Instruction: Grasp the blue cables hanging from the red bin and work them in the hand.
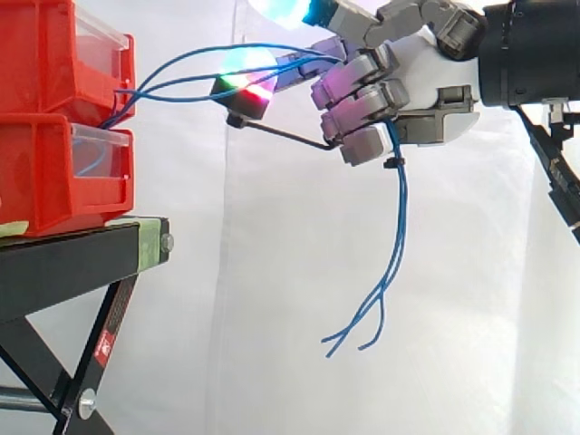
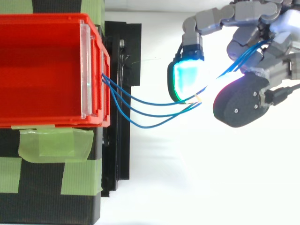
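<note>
Fingertips (image 2: 241, 101) of the hand (image 1: 426, 82) lie nearest the top camera, one dark-backed and one glowing cyan, and the cables (image 2: 150, 110) run in between them.

You are at the working step, as I judge it: the grasp is made and the strands are ready to be rolled or shifted within it. Move one finger at a time and let the others hold, so the bundle never goes free. From the front of the upper bin (image 1: 41, 54) the cables cross to the hand in loose arcs, well above the stand (image 1: 72, 254). Spend that slack carefully. If you draw the hand away from the bin, the arcs will go tight and the pull will land where the strands leave the bin. In the arcs the strands run apart from one another, so watch that one does not slip out while you work.

As for the hand, it is closed round the cables. The fingers (image 1: 362, 91) are curled against the palm with the strands passing through them. One finger reaches out toward the bin along the cables. Below the curl the loose ends hang free, touching nothing.
</note>
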Controlling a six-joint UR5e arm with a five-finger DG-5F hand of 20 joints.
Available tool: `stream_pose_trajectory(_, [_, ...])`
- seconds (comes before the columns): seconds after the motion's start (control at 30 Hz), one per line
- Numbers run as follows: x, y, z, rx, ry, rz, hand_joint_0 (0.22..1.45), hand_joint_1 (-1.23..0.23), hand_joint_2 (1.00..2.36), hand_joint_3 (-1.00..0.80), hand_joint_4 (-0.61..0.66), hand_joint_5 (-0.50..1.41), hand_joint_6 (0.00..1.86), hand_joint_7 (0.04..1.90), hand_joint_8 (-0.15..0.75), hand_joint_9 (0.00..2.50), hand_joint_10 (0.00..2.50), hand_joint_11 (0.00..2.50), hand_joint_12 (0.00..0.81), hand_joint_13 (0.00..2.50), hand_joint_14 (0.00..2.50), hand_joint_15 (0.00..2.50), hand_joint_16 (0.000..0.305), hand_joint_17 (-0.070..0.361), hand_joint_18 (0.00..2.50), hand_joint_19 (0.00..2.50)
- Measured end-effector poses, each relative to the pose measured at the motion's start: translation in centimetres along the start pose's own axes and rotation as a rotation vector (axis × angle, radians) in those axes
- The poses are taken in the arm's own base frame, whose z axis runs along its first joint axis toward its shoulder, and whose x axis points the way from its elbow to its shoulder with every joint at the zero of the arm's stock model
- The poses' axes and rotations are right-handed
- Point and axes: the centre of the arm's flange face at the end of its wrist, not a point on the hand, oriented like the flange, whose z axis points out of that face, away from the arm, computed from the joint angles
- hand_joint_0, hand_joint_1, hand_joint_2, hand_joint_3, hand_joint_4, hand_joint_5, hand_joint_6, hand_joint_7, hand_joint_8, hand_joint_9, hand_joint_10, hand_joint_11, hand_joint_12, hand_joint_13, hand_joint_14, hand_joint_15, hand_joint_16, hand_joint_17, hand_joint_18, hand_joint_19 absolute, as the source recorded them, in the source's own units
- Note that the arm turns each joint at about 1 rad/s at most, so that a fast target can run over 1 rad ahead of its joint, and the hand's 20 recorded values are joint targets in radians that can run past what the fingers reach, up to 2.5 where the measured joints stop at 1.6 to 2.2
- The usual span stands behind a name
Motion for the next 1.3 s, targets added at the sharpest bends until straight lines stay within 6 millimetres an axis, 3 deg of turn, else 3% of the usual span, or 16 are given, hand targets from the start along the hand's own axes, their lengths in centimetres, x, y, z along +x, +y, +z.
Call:
stream_pose_trajectory(0.33, [0.19,0.04,-0.02,-0.002,0.01,0.003,0.89,-0.73,1.01,-0.8,0.27,0.29,0.23,1.4,0.577,1.93,2.5,2.5,0.723,2.08,2.5,2.09,0.213,0.16,2.5,0.74])
stream_pose_trajectory(0.67, [0.31,0.07,-0.03,-0.003,0.013,0.007,0.92,-0.71,1.01,-0.63,0.24,0.24,0.5,1.34,0.577,1.93,2.5,2.5,0.723,2.08,2.5,2.09,0.213,0.16,2.5,0.74])
stream_pose_trajectory(1.03, [0.34,0.05,-0.08,0.001,0.015,0.011,0.85,-0.67,1.03,-0.05,0.19,0.14,1.07,1.25,0.577,1.93,2.5,2.5,0.723,2.08,2.5,2.09,0.213,0.16,2.5,0.74])
stream_pose_trajectory(1.3, [0.44,0.0,-0.16,0.007,0.018,0.013,0.86,-0.67,1.03,0.01,0.16,0.17,1.09,1.25,0.577,1.93,2.5,2.5,0.723,2.08,2.5,2.09,0.213,0.16,2.5,0.74])
